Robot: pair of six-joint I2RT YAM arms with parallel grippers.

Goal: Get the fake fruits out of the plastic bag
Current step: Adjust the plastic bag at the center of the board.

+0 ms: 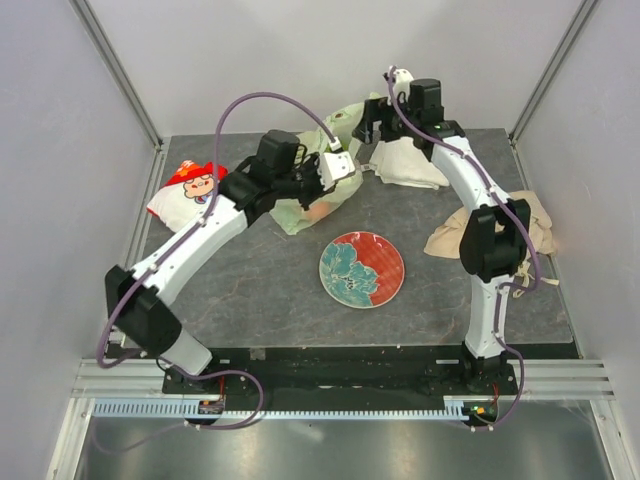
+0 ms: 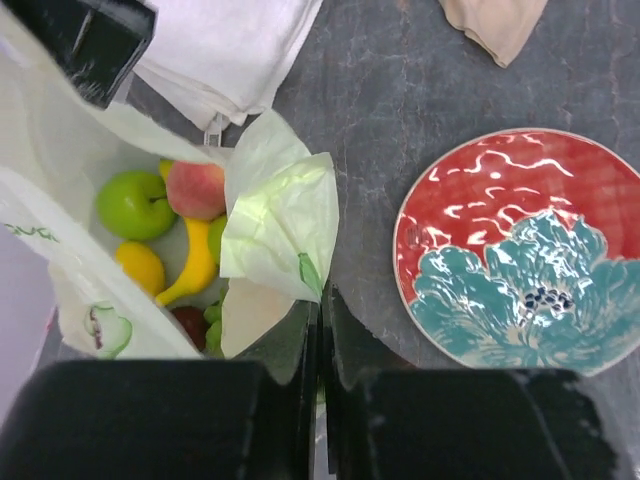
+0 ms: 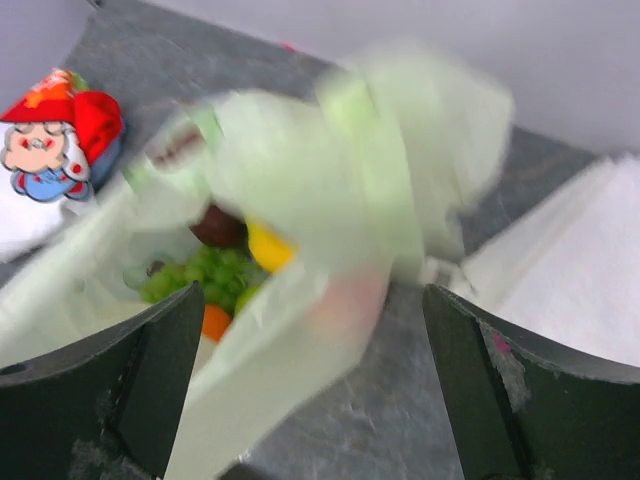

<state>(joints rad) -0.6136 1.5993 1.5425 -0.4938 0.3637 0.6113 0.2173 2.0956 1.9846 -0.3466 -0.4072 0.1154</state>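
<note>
The plastic bag [image 1: 297,213] lies on the table [image 1: 250,295] just beyond the flowered plate [image 1: 362,269], on the plate's far-left side. Its long axis runs diagonally away from the plate toward the white towel [image 1: 412,165] behind it. Both arms meet at the bag. The left gripper [image 2: 320,300] reaches it from the plate's left and is closed tight. Its tips are together on a fold of the bag's rim on the side nearest the plate, so it appears to be pinning the mouth rather than going for any fruit. The right gripper [image 3: 312,300] hangs over the end of the bag farthest from the plate, beside the towel. Its jaws are spread wide, with only loose, blurred film between them, and it grips nothing. The fake fruits [image 2: 140,266] are all inside the bag, clustered on the side of the pinched rim that faces away from the plate. A green apple [image 2: 133,203] and a peach [image 2: 196,188] sit toward the towel, a banana [image 2: 188,282] lies in the middle, and a dark plum [image 2: 190,322] and grapes [image 2: 212,318] are closest to the left fingertips. In the right wrist view the opening faces the spread jaws, with fruit showing ahead and below between them. I judge the right arm to be the nearer free one: its way in is down through the mouth, with the left anchoring the rim.
</note>
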